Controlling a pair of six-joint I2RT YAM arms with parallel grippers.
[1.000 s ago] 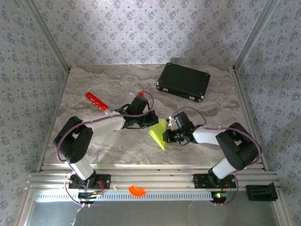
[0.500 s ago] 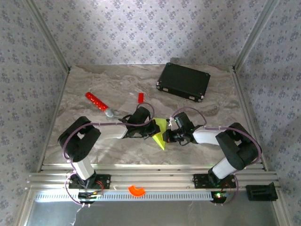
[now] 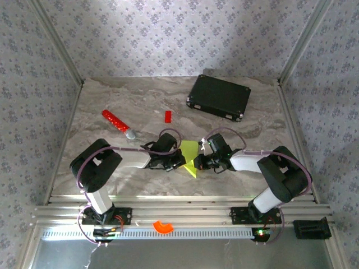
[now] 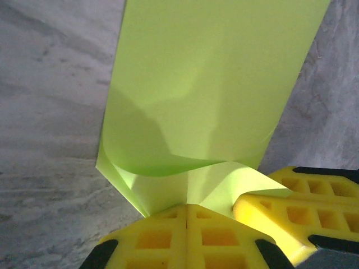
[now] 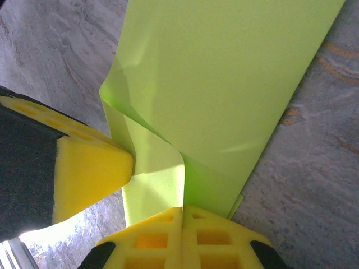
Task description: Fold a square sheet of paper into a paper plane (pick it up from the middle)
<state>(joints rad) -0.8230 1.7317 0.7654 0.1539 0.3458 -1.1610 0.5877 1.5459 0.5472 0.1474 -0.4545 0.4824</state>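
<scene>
Floral grey wallpaper [image 3: 168,33] closes in three sides of a marbled grey desk [image 3: 112,101]. Both arms reach in low from the near edge. The left arm [image 3: 129,158] and the right arm [image 3: 247,161] meet nose to nose a little nearer than the middle of the desk.

A black case [image 3: 219,97] lies flat at the far right, well apart from everything else.

Between the two arms sits the square sheet of paper [image 3: 190,154], lime yellow-green and partly folded, with one point lying toward the near edge. The left jaws are closed on it. In the left wrist view their yellow pads [image 4: 151,238] press together on a curled fold of the sheet [image 4: 213,84], and a pad of the other arm [image 4: 280,210] sits just beside them. The right jaws are likewise pinched shut on the paper [image 5: 224,84], their pads [image 5: 216,238] meeting at its lower edge, with a left pad [image 5: 90,168] touching the same fold from the side.

A red stick [image 3: 116,123] with a grey tip lies on the left of the desk. An orange ring piece [image 3: 163,226] rests on the rail in front. A small red block [image 3: 168,116] sits near the middle, beyond the jaws.
</scene>
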